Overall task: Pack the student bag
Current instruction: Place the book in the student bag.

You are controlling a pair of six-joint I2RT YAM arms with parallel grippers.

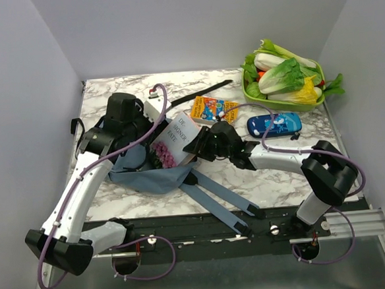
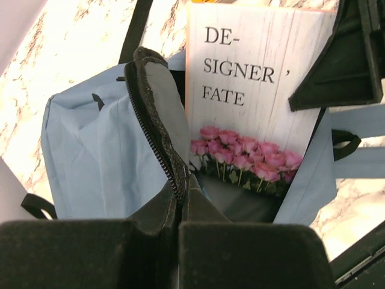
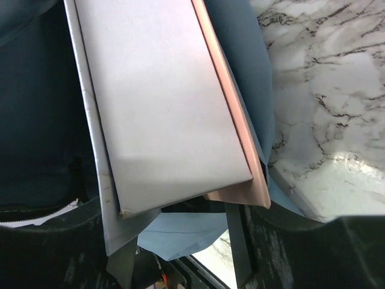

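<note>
The student bag [image 1: 152,179], soft dusty blue, lies at the table's near left with its two straps [image 1: 226,207] trailing toward the front edge. My left gripper [image 1: 150,129] is shut on the bag's black zipper edge [image 2: 157,129] and holds the mouth up. A book [image 2: 252,84] titled "Designer Fate", with pink roses on its cover, stands tilted with its lower end inside the bag [image 2: 90,156]. My right gripper [image 1: 204,144] grips the book's outer end [image 3: 162,108], one cover against each finger. The bag's inside is mostly hidden.
An orange box [image 1: 213,108] and a blue pencil case [image 1: 274,124] lie behind the right gripper. A green bowl [image 1: 250,93] of vegetables stands at the back right. A black strap [image 1: 199,94] lies at the back centre.
</note>
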